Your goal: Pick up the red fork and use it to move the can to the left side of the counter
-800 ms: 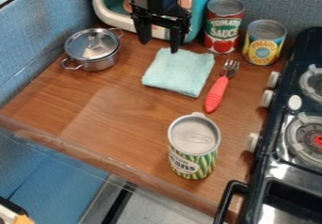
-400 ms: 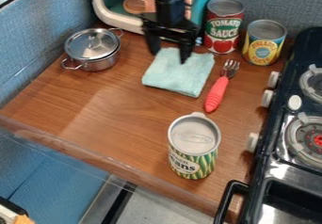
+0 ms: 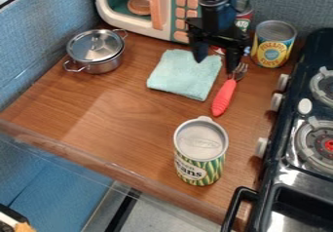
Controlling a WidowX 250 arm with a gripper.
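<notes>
Hanging w/ fingers apart, hand (image 3: 215,64) partly blocks red can (image 3: 246,21); cloth (image 3: 183,75) & yellow can (image 3: 272,49) nr fork (image 3: 224,98).

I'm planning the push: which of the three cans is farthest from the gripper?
The green striped can, alone toward the front; the red can and yellow can stand at the back, nearer the gripper.

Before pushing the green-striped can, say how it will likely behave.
This can stands upright, taller than wide, so a high push might tip it. Pushed low, it could slide on the smooth counter; knocked over, its round body would probably roll.
</notes>
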